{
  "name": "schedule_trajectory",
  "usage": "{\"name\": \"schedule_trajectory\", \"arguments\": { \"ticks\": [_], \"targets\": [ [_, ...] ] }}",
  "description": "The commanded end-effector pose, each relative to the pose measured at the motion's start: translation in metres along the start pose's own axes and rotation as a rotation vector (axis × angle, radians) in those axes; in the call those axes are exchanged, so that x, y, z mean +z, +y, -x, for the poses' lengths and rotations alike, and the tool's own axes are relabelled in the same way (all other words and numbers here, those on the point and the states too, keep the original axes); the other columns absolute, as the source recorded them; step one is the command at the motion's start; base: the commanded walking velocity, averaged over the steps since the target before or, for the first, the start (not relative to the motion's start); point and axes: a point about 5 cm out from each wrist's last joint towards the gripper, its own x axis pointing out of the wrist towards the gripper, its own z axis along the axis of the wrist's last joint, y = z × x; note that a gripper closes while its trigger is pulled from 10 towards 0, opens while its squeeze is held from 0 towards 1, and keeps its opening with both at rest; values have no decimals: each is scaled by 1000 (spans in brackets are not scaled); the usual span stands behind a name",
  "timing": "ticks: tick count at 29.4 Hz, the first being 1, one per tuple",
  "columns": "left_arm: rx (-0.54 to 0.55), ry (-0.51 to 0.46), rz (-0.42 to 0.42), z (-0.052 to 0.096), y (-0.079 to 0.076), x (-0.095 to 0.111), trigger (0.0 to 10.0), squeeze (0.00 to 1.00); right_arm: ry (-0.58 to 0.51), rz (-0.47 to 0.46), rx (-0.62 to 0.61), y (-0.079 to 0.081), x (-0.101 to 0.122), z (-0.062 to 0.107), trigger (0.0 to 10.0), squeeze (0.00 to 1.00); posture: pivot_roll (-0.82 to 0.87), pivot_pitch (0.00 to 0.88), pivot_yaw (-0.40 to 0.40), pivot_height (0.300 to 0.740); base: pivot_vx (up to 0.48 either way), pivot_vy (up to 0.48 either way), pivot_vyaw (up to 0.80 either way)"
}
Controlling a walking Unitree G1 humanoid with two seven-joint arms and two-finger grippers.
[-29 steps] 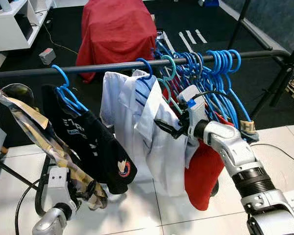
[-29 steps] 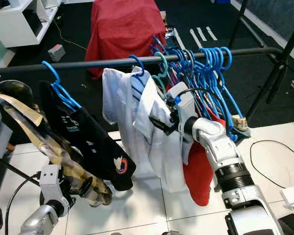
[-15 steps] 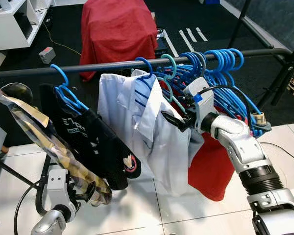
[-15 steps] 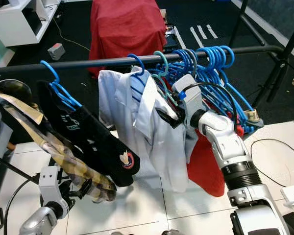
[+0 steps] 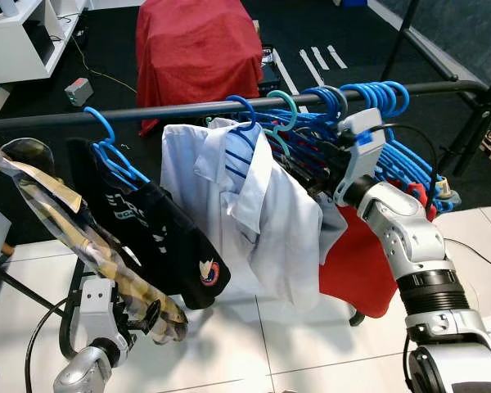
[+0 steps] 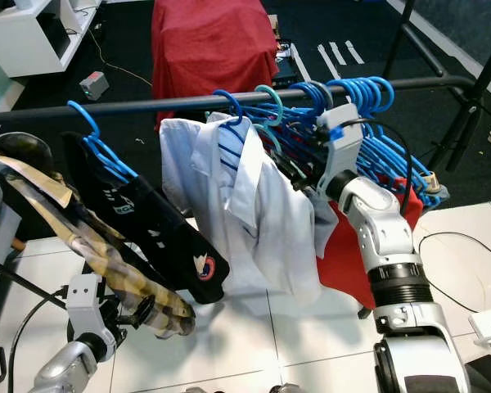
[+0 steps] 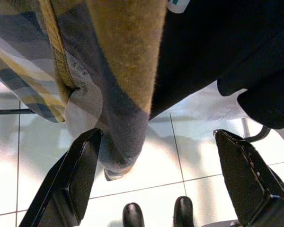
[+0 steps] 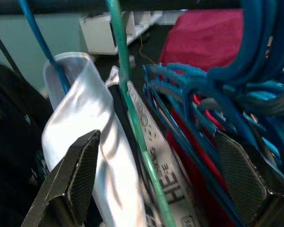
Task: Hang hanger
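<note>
The right tool (image 8: 154, 189) is raised to the rail (image 5: 188, 109), its fingers spread wide with nothing gripped; between them runs the teal hanger (image 8: 132, 127), hooked on the rail. At 9 o'clock of that tool hangs a white shirt (image 5: 254, 221) on a blue hanger (image 5: 244, 110); at 3 o'clock is a bunch of blue hangers (image 5: 376, 102) over a red garment (image 5: 360, 262). Further along at 9 o'clock hang a black garment (image 5: 159, 246) and a plaid cloth (image 5: 74, 229). The left tool (image 7: 156, 189) sits low beneath the plaid cloth, wide open and empty, over the white tiled floor (image 7: 156, 170).
</note>
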Motion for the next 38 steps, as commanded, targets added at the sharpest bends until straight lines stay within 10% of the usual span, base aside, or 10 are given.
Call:
{"name": "schedule_trajectory", "arguments": {
  "ticks": [1,2,3,4,21,26,30,38],
  "targets": [
    [16,33,7,6,5,-8,10000,0,15,-21,4,1,-4,3,10000,0,-29,217,31,740,0,0,0],
    [16,33,7,6,5,-8,10000,0,15,-21,4,1,-4,3,10000,0,-29,217,31,740,0,0,0],
    [16,34,7,6,5,-8,10000,0,59,-6,-12,-1,-11,5,7176,0,-29,217,31,740,0,0,0],
    [16,35,6,6,5,-9,10000,0,103,12,-24,-3,-18,6,0,0,-29,215,30,740,0,0,0],
    [11,36,5,7,4,-9,10000,0,334,66,-58,-11,-49,18,0,0,-33,209,30,740,0,0,0],
    [12,36,6,6,4,-9,10000,0,189,77,-56,-11,-28,15,0,0,-35,208,30,740,0,0,0],
    [13,36,6,4,3,-8,10000,0,-122,-7,187,18,20,24,0,0,-41,201,28,740,0,0,0],
    [32,38,16,1,3,-8,10000,0,-136,-41,297,36,22,64,0,0,-78,191,22,740,0,0,0]
  ]
}}
